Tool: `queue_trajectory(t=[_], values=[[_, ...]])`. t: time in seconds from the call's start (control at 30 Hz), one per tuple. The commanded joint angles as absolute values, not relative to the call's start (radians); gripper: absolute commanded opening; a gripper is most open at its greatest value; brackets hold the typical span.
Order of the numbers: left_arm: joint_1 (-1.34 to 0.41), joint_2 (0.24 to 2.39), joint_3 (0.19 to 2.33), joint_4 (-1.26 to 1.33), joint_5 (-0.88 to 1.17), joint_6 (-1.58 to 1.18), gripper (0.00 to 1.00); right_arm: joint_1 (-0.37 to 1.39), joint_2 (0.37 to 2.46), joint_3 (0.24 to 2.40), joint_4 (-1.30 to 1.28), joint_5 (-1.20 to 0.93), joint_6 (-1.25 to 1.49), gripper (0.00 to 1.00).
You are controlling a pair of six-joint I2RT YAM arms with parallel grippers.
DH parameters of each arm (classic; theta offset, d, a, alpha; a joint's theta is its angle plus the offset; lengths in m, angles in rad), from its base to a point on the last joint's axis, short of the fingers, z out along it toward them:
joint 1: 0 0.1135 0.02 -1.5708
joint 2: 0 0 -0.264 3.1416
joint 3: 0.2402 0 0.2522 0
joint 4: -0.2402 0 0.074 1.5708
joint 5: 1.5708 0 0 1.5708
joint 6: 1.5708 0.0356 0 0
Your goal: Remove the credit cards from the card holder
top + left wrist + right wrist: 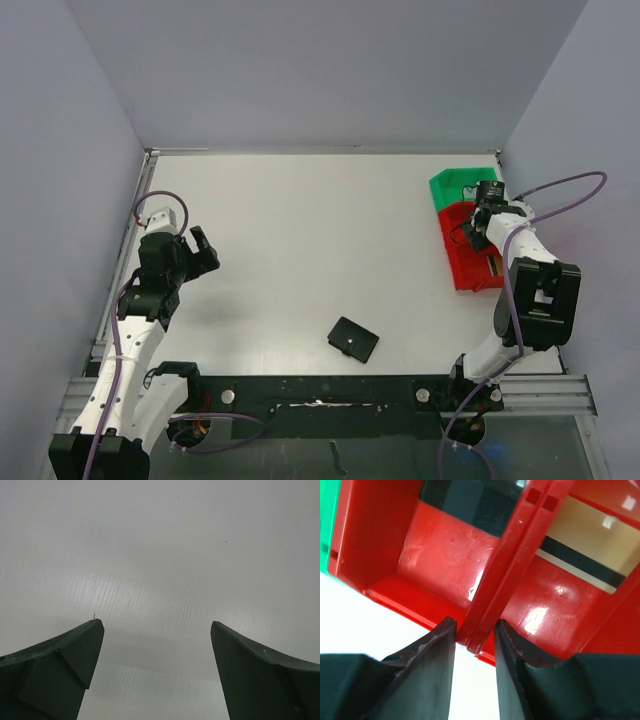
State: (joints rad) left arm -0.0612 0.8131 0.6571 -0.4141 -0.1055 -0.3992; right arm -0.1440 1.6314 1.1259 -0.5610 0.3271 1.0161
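right fingers [440,650]: closed down onto the divider wall of red bin [445,545], far right corner of surface, likely to steady or shift it | left fingers [80,650]: wide apart, empty, idle near left edge | card holder [353,339]: folded shut by near edge, mid-surface | credit cards [585,540]: gold and black in bin, one each side of divider

Bright, even light, soft shadows, white glare on the red bin [445,540].

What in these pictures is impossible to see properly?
- Top view: inside of the card holder, covered by its own flap; contents of the red bin, blocked by the right arm.
- Right wrist view: black card cut off by the top edge; gold card partly behind the bin's wall.
- Right wrist view: whether the right claw truly squeezes that wall.
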Motion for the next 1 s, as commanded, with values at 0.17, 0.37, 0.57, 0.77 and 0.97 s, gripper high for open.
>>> queue_trajectory(t=[0.17, 0.37, 0.57, 0.77, 0.97], values=[[-0.052, 0.817, 0.69, -0.367, -0.112, -0.393, 0.89, -0.099, 1.594, 1.113, -0.471, 0.28, 0.958, 0.22], [-0.051, 0.822, 0.692, -0.37, -0.113, -0.392, 0.88, -0.009, 1.594, 1.102, -0.468, 0.282, 0.941, 0.2], [-0.051, 0.826, 0.693, -0.372, -0.116, -0.393, 0.88, 0.086, 1.594, 1.105, -0.435, 0.209, 0.881, 0.16], [-0.051, 0.829, 0.695, -0.373, -0.12, -0.393, 0.88, 0.156, 1.588, 1.127, -0.422, 0.102, 0.817, 0.15], [-0.049, 0.833, 0.695, -0.373, -0.121, -0.394, 0.88, 0.212, 1.585, 1.144, -0.407, -0.018, 0.732, 0.15]])
